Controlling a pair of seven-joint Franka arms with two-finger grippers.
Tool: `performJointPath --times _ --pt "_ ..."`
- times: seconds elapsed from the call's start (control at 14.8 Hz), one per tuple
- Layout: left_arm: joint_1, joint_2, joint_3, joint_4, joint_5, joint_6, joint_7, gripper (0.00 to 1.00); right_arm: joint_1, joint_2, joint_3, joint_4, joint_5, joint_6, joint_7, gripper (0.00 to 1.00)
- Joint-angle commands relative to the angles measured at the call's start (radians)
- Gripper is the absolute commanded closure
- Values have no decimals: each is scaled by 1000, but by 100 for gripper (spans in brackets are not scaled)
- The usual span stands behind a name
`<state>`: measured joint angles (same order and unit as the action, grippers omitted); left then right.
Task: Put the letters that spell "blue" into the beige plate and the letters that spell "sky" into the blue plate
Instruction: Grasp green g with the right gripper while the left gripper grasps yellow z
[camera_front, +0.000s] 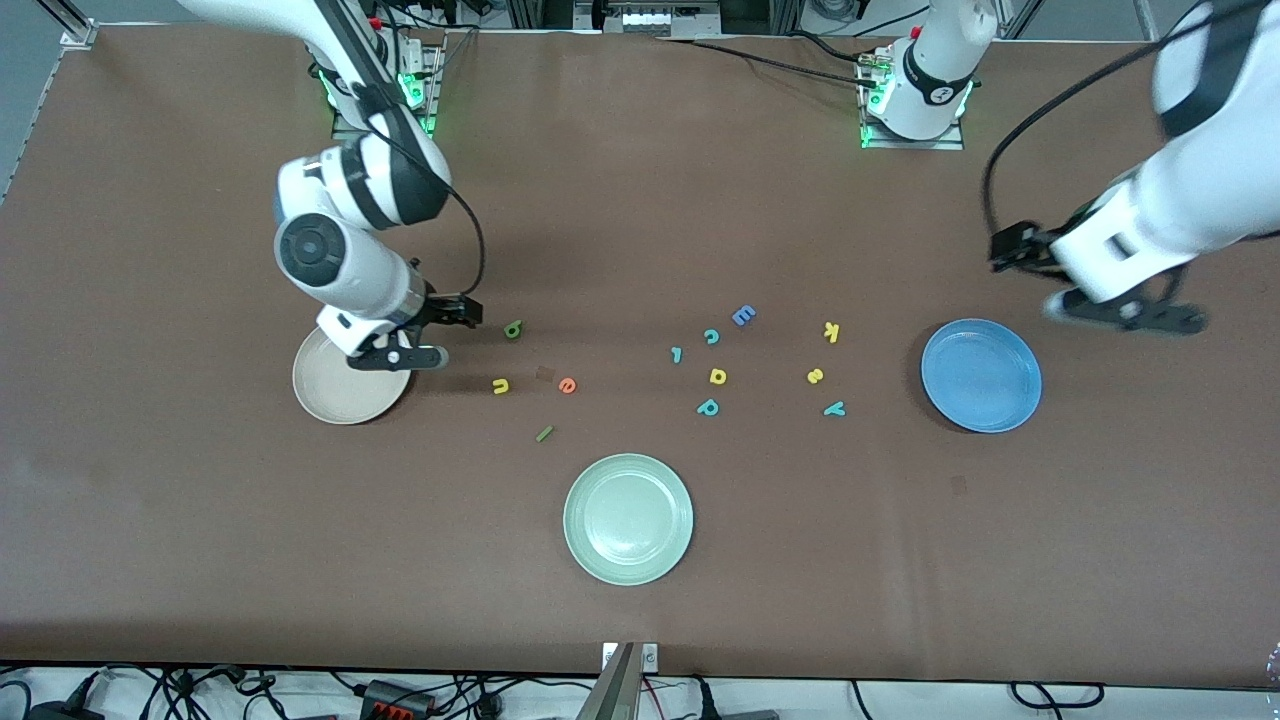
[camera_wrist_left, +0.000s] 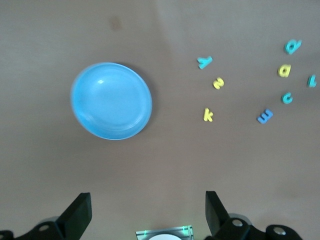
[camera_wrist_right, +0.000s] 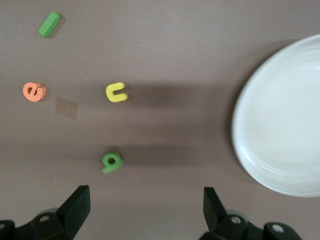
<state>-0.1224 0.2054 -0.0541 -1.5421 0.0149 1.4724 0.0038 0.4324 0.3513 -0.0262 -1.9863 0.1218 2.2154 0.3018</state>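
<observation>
The beige plate (camera_front: 330, 395) (camera_wrist_right: 285, 120) lies toward the right arm's end of the table. My right gripper (camera_front: 397, 358) (camera_wrist_right: 145, 215) hangs open and empty over its rim. Beside the plate lie the green b (camera_front: 513, 329) (camera_wrist_right: 112, 162), yellow u (camera_front: 501, 385) (camera_wrist_right: 116, 92), orange e (camera_front: 567, 385) (camera_wrist_right: 34, 91) and green bar l (camera_front: 544, 434) (camera_wrist_right: 49, 24). The blue plate (camera_front: 981, 375) (camera_wrist_left: 111, 100) lies toward the left arm's end, with the yellow k (camera_front: 831, 331) (camera_wrist_left: 208, 115), yellow s (camera_front: 815, 376) (camera_wrist_left: 218, 83) and teal y (camera_front: 834, 408) (camera_wrist_left: 204, 62) beside it. My left gripper (camera_front: 1130, 312) (camera_wrist_left: 148, 215) hangs open and empty just off that plate's rim.
A pale green plate (camera_front: 628, 518) sits nearest the front camera. Mid-table lie a blue capital E (camera_front: 743, 316), teal c (camera_front: 711, 337), small teal l (camera_front: 677, 354), yellow a (camera_front: 717, 376) and teal p (camera_front: 708, 407). All three plates hold nothing.
</observation>
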Motion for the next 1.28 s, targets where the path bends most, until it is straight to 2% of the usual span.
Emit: performJointPath --times 0.0,0.2,0.47,0.61,0.74,0.94,1.08,1.22 --pt "-68 110 5 36 -20 9 -10 0 51 64 -8 6 16 70 19 0" --pt "-79 169 0 -30 -20 141 19 0 61 104 -6 11 21 84 103 10" --pt "-85 212 -12 -170 -20 432 146 0 95 146 -8 9 21 118 161 12" --pt "-86 247 -12 -208 -21 532 205 0 117 159 -8 9 21 119 203 13" --pt "-103 287 -12 -239 -21 591 149 0 120 184 -8 9 21 148 206 14" --pt "-184 345 -10 -277 -12 716 -46 0 124 206 -6 9 21 162 209 17" --pt "-223 358 -9 -289 -6 735 -117 0 129 206 -8 7 21 155 247 19" --pt "-221 364 -10 -364 -4 863 -120 0 147 204 -8 7 21 152 279 22"
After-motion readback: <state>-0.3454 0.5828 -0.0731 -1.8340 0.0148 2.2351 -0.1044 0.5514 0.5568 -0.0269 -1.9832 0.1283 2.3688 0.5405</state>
